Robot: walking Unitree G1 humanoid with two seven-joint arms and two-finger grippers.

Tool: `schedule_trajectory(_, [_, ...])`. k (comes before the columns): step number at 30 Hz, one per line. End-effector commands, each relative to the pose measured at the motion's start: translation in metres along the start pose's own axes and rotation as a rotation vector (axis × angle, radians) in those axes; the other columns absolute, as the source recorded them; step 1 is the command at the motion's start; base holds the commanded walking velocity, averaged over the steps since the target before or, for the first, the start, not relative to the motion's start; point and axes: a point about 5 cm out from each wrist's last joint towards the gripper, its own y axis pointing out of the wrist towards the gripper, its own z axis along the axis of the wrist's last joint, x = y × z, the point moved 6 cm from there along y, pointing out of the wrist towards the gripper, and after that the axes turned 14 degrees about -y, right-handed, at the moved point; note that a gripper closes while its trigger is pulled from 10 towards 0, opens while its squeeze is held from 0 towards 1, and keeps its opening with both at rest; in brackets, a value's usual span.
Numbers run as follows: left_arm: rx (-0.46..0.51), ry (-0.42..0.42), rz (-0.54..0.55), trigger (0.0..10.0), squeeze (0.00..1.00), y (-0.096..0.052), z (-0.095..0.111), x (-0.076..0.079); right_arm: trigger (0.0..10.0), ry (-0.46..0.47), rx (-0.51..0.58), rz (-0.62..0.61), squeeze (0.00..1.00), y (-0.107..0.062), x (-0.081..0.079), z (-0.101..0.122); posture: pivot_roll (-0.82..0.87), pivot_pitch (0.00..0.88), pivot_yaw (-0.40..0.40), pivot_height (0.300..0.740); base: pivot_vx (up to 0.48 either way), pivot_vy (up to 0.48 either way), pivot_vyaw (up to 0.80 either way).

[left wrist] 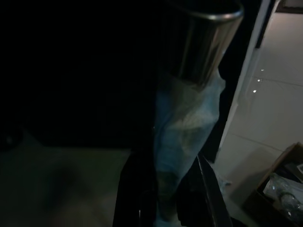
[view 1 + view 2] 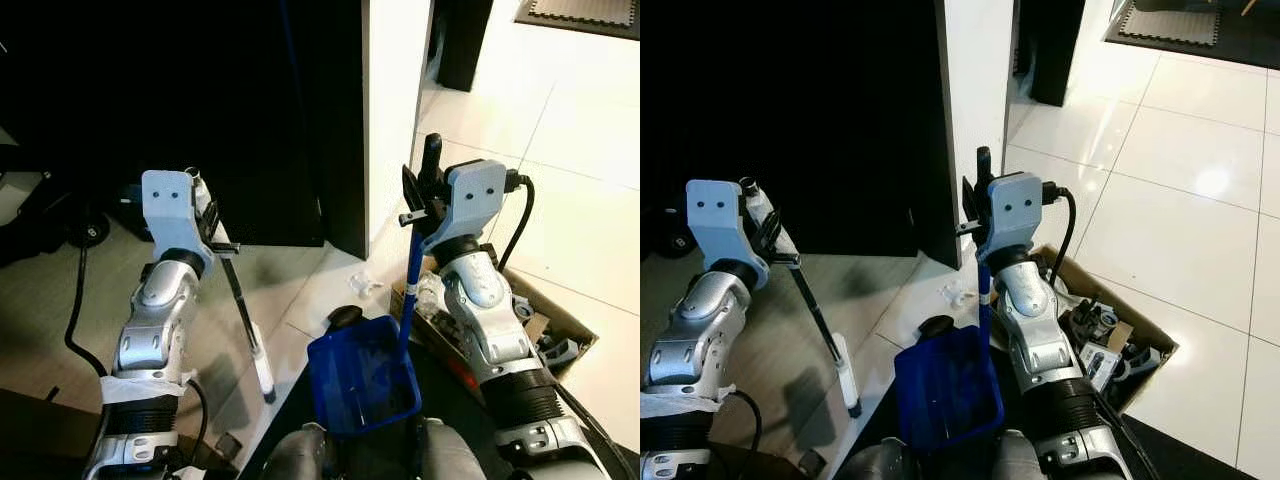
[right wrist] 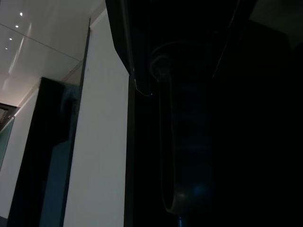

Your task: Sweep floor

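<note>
Two clamped grippers: slim metal broom [image 2: 243, 305], glossy blue plastic dustpan [image 2: 362, 375]

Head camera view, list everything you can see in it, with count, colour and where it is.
Dustpan: one, blue, low at the robot's front, hanging on a blue handle.
Broom: one, dark stick with a white lower end, slanting down to the floor on the left.
Cardboard box: one, brown, open, on the white tiles at right, holding grey and black parts.
Clear scrap: one, transparent, on the floor beyond the dustpan.
Wall end: one, white, ahead, dark space to its left.
Mat: one, dark, far right.
Left gripper: one, black jaws shut on the broom.
Right gripper: one, black jaws shut on the dustpan handle.
</note>
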Motion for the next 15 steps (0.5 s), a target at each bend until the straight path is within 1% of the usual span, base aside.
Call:
schedule_trajectory(1, [-0.058,-0.025,0.056,10.0,0.00,-0.004,-0.016,-0.009,10.0,0.027,0.022,-0.002,0.00,-0.001,-0.002,0.005,-0.03,0.076,0.090,0.740,0.000,0.000,0.00])
schedule_trajectory(2, [-0.072,-0.028,0.090,10.0,0.00,-0.007,-0.020,-0.009,10.0,0.033,0.018,-0.005,0.00,-0.001,-0.001,0.004,-0.03,0.077,0.090,0.740,0.000,0.000,0.00])
schedule_trajectory(3, [-0.080,-0.061,0.135,10.0,0.00,-0.010,-0.025,-0.007,10.0,0.046,0.009,-0.008,0.00,-0.002,-0.001,0.002,-0.03,0.080,0.088,0.740,0.000,0.000,0.00])
schedule_trajectory(4, [-0.080,-0.061,0.135,10.0,0.00,-0.010,-0.025,-0.007,10.0,0.046,0.009,-0.008,0.00,-0.002,-0.001,0.002,-0.03,0.080,0.088,0.740,0.000,0.000,0.00])
schedule_trajectory(5, [-0.077,-0.086,0.140,10.0,0.00,-0.011,-0.026,-0.006,10.0,0.053,0.006,-0.009,0.00,-0.002,-0.001,0.001,-0.03,0.080,0.088,0.740,0.000,0.000,0.00])
schedule_trajectory(6, [-0.061,-0.125,0.117,10.0,0.00,-0.013,-0.026,-0.002,10.0,0.060,0.001,-0.009,0.00,-0.003,-0.002,0.000,-0.02,0.082,0.086,0.740,0.000,0.000,0.00])
schedule_trajectory(7, [-0.055,-0.136,0.115,10.0,0.00,-0.015,-0.028,-0.001,10.0,0.064,-0.003,-0.007,0.00,-0.003,-0.003,-0.001,-0.02,0.083,0.085,0.740,0.000,0.000,0.00])
schedule_trajectory(11, [-0.056,-0.129,0.118,10.0,0.00,-0.020,-0.032,0.001,10.0,0.070,-0.010,-0.001,0.00,-0.004,-0.006,-0.003,-0.02,0.088,0.085,0.740,0.000,0.000,0.00])
schedule_trajectory(12, [-0.055,-0.141,0.067,10.0,0.00,-0.023,-0.032,0.008,10.0,0.076,-0.021,0.004,0.00,-0.006,-0.007,-0.006,-0.01,0.097,0.082,0.740,0.000,0.000,0.00])
schedule_trajectory(15, [-0.044,-0.151,0.041,10.0,0.00,-0.025,-0.029,0.012,10.0,0.084,-0.033,0.006,0.00,-0.008,-0.008,-0.009,-0.01,0.099,0.081,0.740,0.000,0.000,0.00])
